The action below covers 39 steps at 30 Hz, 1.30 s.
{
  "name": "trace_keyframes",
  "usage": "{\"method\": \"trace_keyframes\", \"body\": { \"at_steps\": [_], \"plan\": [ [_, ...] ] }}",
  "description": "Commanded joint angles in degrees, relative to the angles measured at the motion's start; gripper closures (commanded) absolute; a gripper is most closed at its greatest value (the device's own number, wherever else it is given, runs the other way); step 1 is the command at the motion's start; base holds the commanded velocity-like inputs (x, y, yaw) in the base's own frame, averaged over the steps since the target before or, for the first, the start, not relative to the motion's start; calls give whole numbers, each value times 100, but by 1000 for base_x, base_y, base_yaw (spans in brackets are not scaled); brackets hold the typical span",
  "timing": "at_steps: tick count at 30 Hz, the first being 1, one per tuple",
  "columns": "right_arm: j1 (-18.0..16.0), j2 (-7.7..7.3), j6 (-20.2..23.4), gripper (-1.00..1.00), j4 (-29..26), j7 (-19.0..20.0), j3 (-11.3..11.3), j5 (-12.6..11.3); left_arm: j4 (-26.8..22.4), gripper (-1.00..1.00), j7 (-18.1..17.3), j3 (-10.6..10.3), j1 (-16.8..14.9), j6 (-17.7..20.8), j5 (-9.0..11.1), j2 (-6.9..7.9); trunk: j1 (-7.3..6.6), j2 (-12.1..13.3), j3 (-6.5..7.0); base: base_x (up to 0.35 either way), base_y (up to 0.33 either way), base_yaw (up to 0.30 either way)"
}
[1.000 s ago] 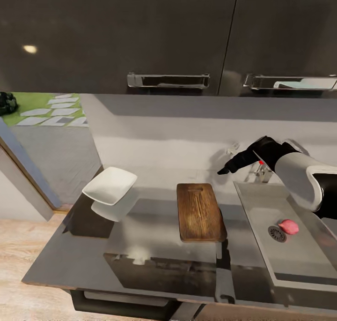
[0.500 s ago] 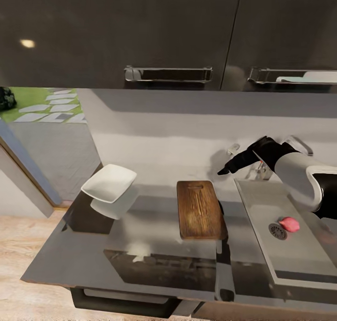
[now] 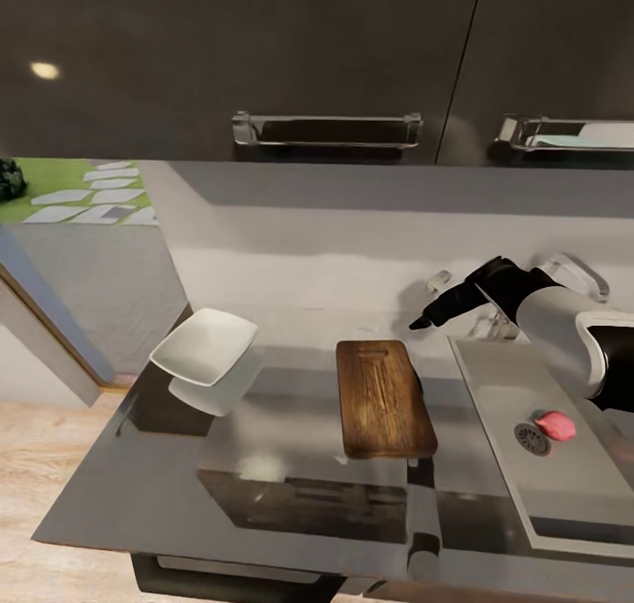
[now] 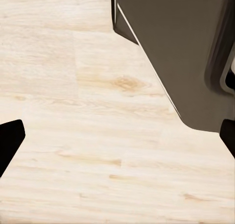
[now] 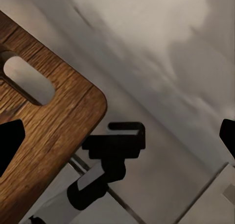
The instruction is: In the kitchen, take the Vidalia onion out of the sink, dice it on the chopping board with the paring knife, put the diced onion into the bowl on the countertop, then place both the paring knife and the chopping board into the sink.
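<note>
The pinkish Vidalia onion (image 3: 555, 425) lies in the grey sink (image 3: 493, 383) beside the round drain (image 3: 532, 438). Left of the sink, the brown chopping board (image 3: 385, 398) rests flat on the glossy countertop (image 3: 132, 489), its handle slot toward the wall. The white bowl (image 3: 204, 346) stands at the counter's far left. My right gripper (image 3: 421, 319) hovers above the counter behind the board's far right corner, apart from the onion. In the right wrist view it (image 5: 117, 136) is open, over the board's slotted corner (image 5: 49, 116). My left gripper (image 4: 117, 136) is open above wooden floor. The paring knife is out of view.
Glossy black wall cabinets with chrome handles (image 3: 326, 129) hang low over the counter. A chrome tap (image 3: 577, 273) rises behind the sink. The counter ends at the left near a doorway (image 3: 53, 260). A dark cabinet base (image 4: 181, 47) stands on the floor by the left gripper.
The camera has shifted a little, so the cabinets, board and sink sit slightly further right in the picture. The right arm holds its pose, and nothing was taken hold of.
</note>
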Motion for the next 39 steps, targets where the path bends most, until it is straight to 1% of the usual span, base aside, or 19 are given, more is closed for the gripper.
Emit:
{"method": "trace_keyframes", "body": {
  "at_steps": [1, 15, 22, 30, 36, 39],
  "plan": [
    [-2, -1, 54, -100, -10, 23, 8, -20, 12, -100, 13, 1, -4, -34, 0, 0, 3, -10, -18, 18, 5, 0],
    [-2, -3, 56, -100, -10, 23, 15, -21, 12, -100, 13, 1, -4, -32, -1, -1, 3, -10, -149, 4, 1, 0],
    [-2, 2, 56, -100, -10, 23, 15, -25, 12, -100, -12, 1, -4, -44, -1, 0, 3, -10, -214, 161, 0, 0],
    [-2, 22, 56, -100, -10, 23, 17, -21, 12, -100, 0, 1, -4, -39, -1, -1, 3, -10, -283, 16, 0, 0],
    [-2, 83, 48, -100, -68, 27, 28, -6, 12, -100, -5, 1, -4, -39, -1, -1, 3, -10, -289, 0, 0, 0],
    [-3, 147, 37, -100, -107, 38, 31, 2, 12, -100, -5, 1, -4, -39, -1, -1, 3, -10, -290, 0, 0, 0]
  ]
}}
